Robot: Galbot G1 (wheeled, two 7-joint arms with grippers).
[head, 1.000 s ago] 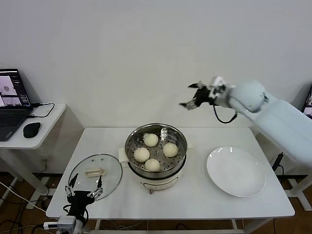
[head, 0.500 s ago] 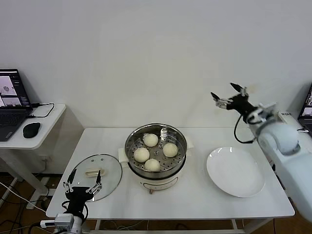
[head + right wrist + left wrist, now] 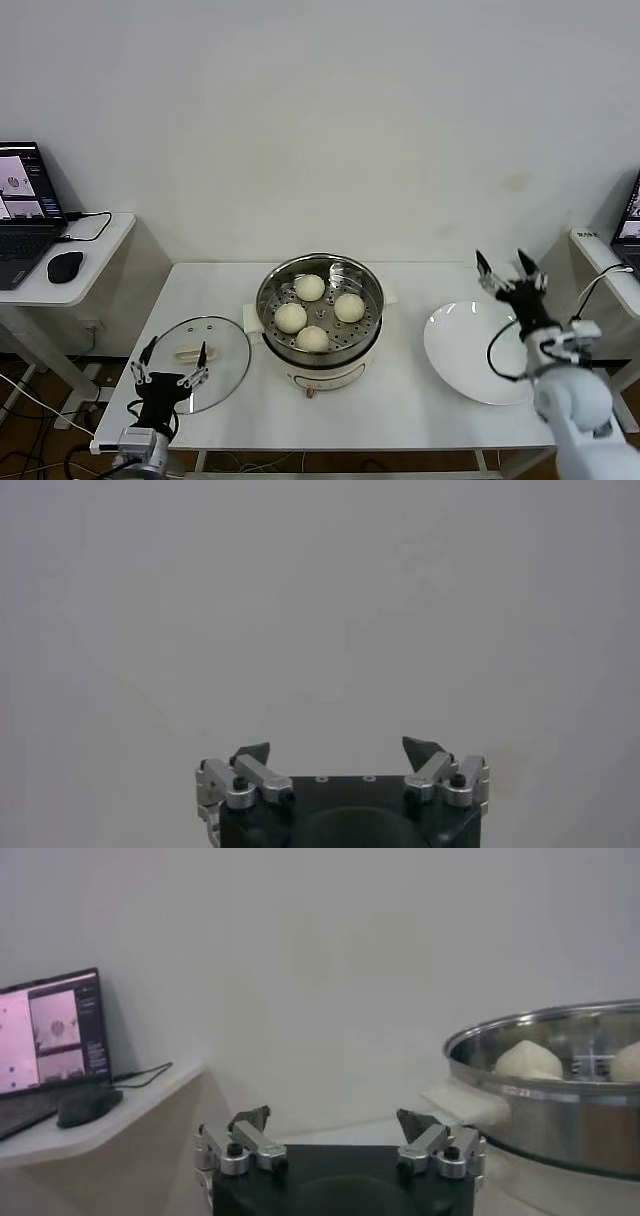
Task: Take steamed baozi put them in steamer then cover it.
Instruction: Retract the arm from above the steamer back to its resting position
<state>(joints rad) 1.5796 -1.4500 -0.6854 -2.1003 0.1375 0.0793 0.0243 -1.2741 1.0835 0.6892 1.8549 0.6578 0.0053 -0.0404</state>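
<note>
Four cream-white baozi (image 3: 319, 312) sit in the shiny silver steamer (image 3: 320, 297), whose floor is dotted with holes. The plate (image 3: 483, 352) and table (image 3: 400, 400) are plain white; the clear glass cover (image 3: 196, 362) has a cream handle.

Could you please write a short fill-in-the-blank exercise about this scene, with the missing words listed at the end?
1. The steamer holds ____ steamed baozi.
2. The cover lies on the table on the robot's ____ side of the steamer.
3. The plate on the other side has ____ baozi on it.
4. The left pincer near the cover and the right pincer above the plate both have their fingers ____.

Missing words: four; left; no; open
</note>
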